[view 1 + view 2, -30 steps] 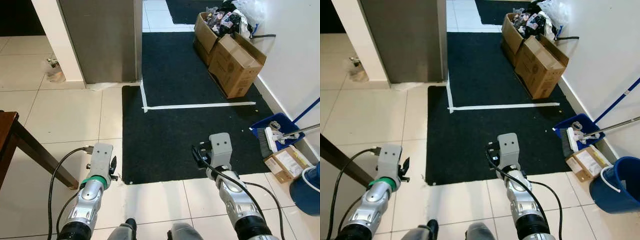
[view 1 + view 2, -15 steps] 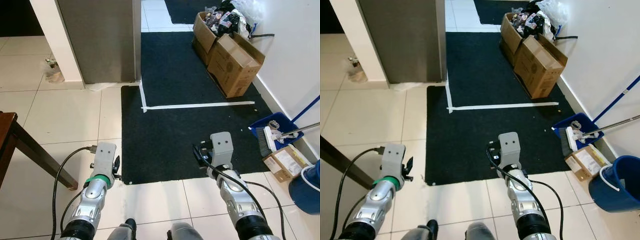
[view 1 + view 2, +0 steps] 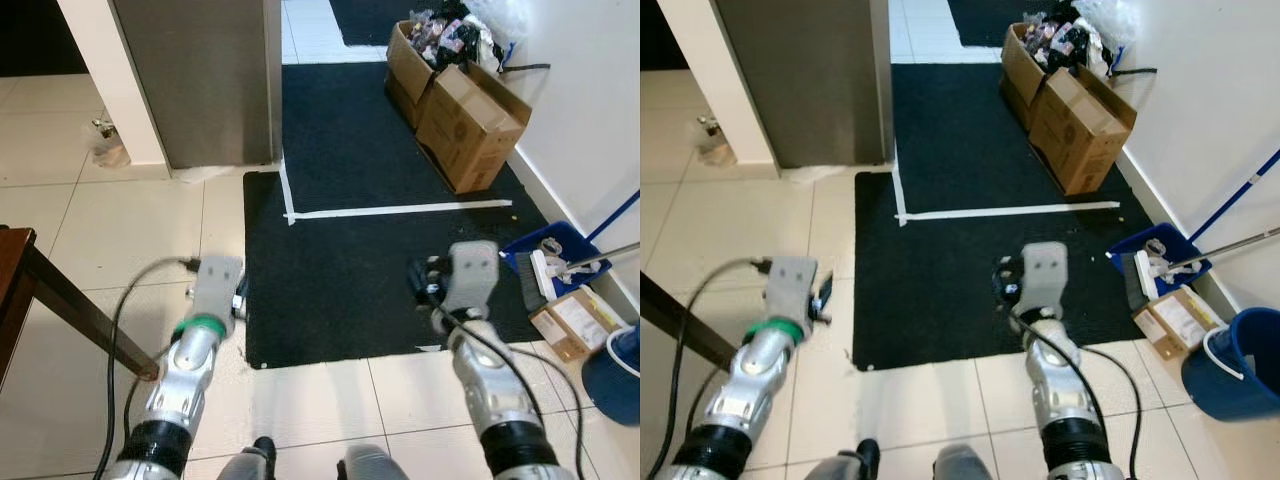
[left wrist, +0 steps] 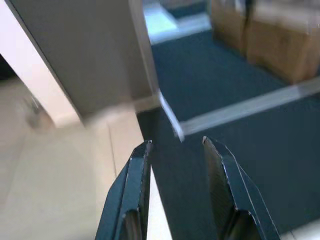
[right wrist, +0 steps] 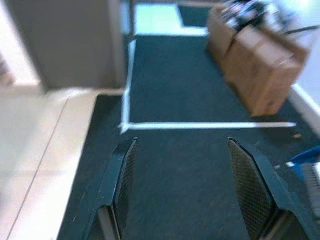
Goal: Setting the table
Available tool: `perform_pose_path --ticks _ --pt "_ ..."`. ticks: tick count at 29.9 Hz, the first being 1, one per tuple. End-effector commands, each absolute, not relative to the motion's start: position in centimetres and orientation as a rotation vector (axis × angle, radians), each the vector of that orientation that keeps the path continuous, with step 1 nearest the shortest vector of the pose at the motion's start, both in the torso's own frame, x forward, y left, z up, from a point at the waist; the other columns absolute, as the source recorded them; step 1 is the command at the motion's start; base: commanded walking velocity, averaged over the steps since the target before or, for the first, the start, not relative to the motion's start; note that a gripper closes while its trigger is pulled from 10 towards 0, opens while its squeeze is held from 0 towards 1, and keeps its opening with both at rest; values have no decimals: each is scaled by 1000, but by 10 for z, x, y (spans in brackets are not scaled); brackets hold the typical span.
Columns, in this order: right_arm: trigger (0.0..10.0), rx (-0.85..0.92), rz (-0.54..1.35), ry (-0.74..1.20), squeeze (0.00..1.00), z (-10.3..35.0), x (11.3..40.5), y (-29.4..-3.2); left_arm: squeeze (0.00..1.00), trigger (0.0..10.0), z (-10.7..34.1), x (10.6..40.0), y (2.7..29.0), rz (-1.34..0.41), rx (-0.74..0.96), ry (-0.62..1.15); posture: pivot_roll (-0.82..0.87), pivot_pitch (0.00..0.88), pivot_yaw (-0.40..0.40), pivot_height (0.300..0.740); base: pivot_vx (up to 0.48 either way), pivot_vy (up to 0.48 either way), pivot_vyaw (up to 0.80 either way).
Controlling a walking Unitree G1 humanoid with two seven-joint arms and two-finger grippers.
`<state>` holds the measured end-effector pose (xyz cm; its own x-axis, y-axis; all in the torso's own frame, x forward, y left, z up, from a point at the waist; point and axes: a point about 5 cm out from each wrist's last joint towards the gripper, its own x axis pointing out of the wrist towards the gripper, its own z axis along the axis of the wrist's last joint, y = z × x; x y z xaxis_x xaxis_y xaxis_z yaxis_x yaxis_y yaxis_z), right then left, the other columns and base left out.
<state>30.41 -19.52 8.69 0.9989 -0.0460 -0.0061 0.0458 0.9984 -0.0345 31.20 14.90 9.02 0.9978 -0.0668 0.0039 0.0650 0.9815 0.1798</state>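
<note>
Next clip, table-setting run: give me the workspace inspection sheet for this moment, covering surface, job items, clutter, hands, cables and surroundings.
Surface: beige tiled floor with a black mat crossed by white tape lines.
Job's things: nothing seen; a wooden table corner sits at the robot's left.
Clutter: cardboard boxes, one stuffed with bags; blue dustpan with brush; small box; blue bucket.
Hands: left hand open and empty over the mat's edge; right hand open and empty over the mat.
Cables: black cable looping along the left arm; another along the right arm.
Surroundings: grey panel, white wall at right.
</note>
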Motion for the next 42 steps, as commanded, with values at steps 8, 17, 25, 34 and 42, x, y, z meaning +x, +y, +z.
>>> perform_pose_path --ticks 8,17,25,34,42 --pt "10000 -43 -91 -198 0 146 322 -202 0 10000 132 330 179 34 186 -128 -225 0 24 740 0 0 0" --pt "10000 -44 -94 -158 0 137 316 -197 0 10000 115 319 166 0 191 -64 -230 0 21 740 0 0 0" --pt "10000 -29 -128 -149 0 138 316 -200 0 10000 113 318 161 -9 180 -49 -228 0 22 740 0 0 285" --pt "10000 -18 -137 -153 0 140 318 -199 0 10000 111 318 158 -16 176 -36 -224 0 22 740 0 0 786" --pt "10000 -20 -131 -152 0 141 318 -198 0 10000 109 317 158 -11 176 -22 -227 0 21 740 0 0 770"
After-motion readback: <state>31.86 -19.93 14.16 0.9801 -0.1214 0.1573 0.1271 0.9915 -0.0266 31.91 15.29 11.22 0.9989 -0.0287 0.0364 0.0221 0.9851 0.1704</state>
